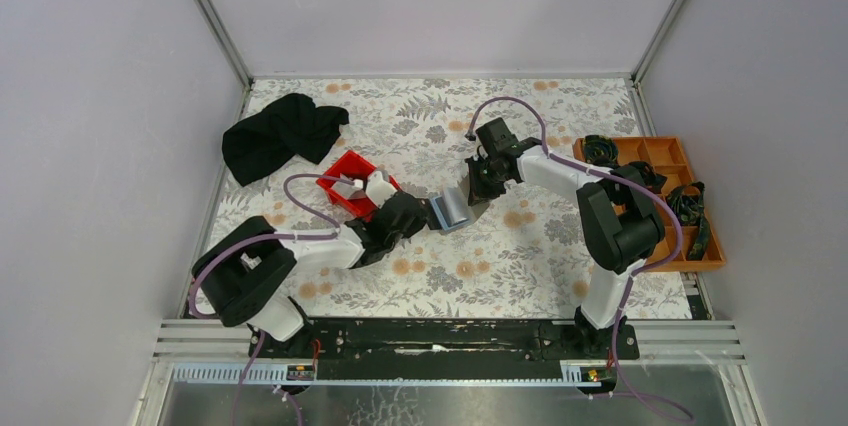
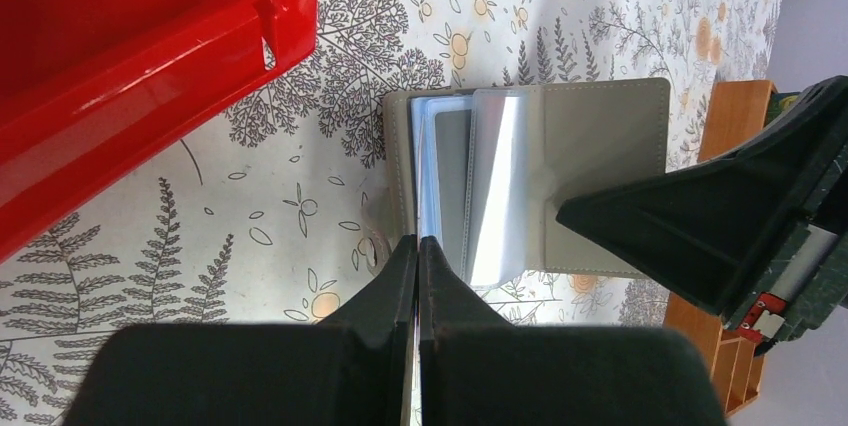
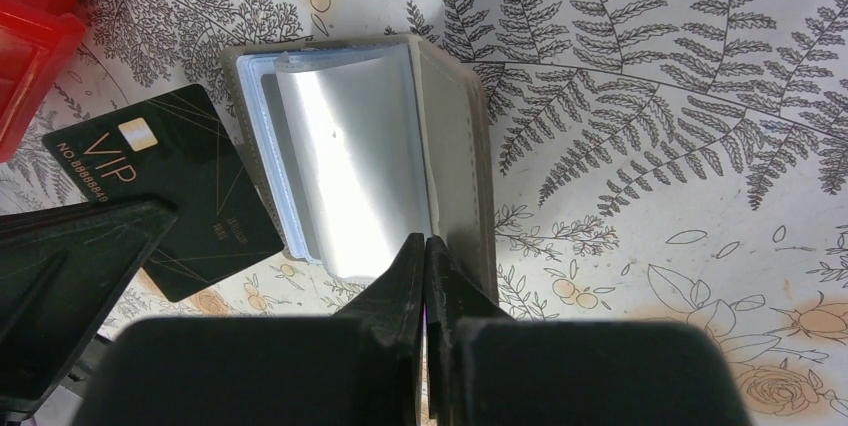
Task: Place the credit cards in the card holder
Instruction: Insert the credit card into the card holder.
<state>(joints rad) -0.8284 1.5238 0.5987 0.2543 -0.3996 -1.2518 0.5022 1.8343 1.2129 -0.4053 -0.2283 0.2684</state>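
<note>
Mid-table, between the two grippers, the holder [image 1: 452,209] lies open on the flowered table [image 1: 480,281]. Its grey cover is spread open, one flap tilted up, and its clear sleeves [image 3: 345,146] stand fanned up, catching the light. Layered pale edges show along one side of the sleeves; whether these are cards or empty pockets cannot be told.

The left gripper [image 2: 417,251] reaches in from the bin side with its fingers clamped on a black card [image 3: 190,186] marked VIP. In the left wrist view the card is edge-on, no more than a thin line between the fingers. The right wrist view shows its face, with one long edge touching the holder's side just beside the sleeves.

The right gripper [image 3: 427,251] comes from the opposite side with its fingers pressed together. Its tip rests against the grey cover near the foot of the sleeves; whether it pinches a sleeve or only presses down cannot be told.

A red bin [image 1: 343,202] sits just behind the left gripper, with pale items inside too small to make out. A black cloth [image 1: 280,136] lies further back on the left, and an orange tray [image 1: 700,264] with dark pieces sits at the right edge, well apart from the holder
</note>
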